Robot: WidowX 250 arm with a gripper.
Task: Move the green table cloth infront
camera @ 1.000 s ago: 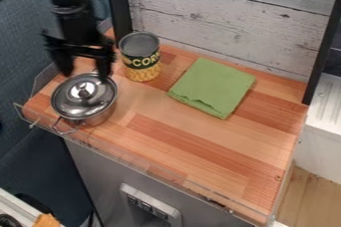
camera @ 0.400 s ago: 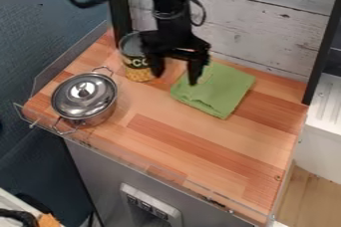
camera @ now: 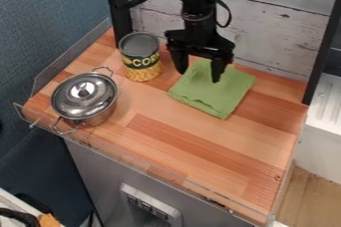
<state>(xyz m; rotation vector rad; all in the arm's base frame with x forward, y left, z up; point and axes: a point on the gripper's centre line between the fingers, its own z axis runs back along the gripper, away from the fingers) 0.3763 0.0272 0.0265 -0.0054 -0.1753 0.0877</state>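
The black gripper hangs over the upper left part of the green cloth, its two fingers spread apart with nothing between them. Folded into a rough square, the cloth lies flat on the wooden counter towards the back, right of the corn can. The arm and gripper hide part of the cloth's back edge. Whether the fingertips touch the cloth, I cannot tell.
A corn can stands close to the gripper's left. Further left is a lidded metal pot with wire handles. A low clear guard edges the counter; a whitewashed plank wall rises behind.
From above the pot, the gripper has moved right, past the can, to the green cloth. The can is uncovered again. Cloth, can and pot have stayed in place.
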